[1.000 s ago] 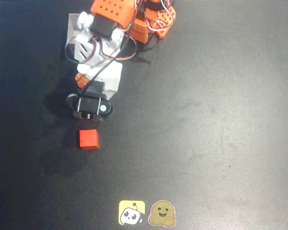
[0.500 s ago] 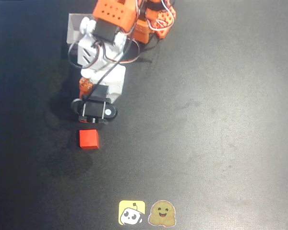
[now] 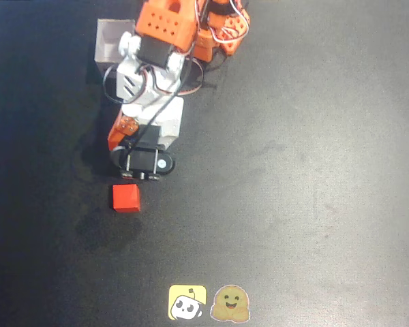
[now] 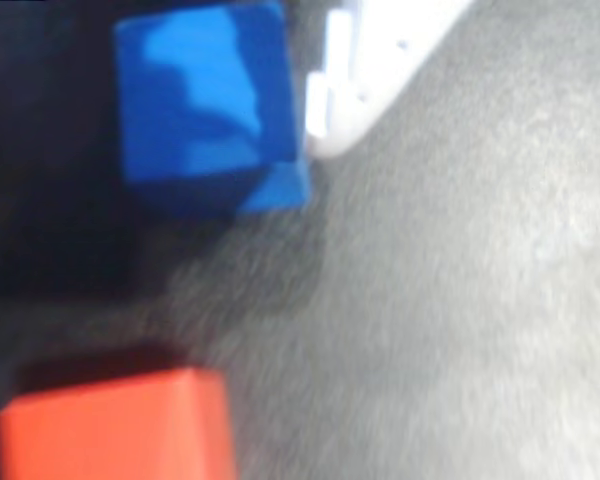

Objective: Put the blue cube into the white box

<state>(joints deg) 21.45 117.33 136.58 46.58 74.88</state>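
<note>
In the wrist view the blue cube (image 4: 205, 115) sits on the dark mat, its right edge against my white finger (image 4: 380, 55); the space left of it is dark. From overhead the blue cube is hidden beneath my gripper (image 3: 138, 167), which hangs low just behind the red cube (image 3: 126, 198). An orange jaw juts out to the left of the wrist, so the gripper looks open. The white box (image 3: 111, 39) stands at the top left, partly covered by the arm.
The red cube (image 4: 115, 425) lies close in front of the blue one. The orange arm base (image 3: 218, 30) sits at the top edge. Two stickers (image 3: 208, 303) lie at the mat's bottom edge.
The arm has stretched down the picture and slightly right, bringing the gripper closer to the red cube. The orange jaw now sticks out more on the left.
</note>
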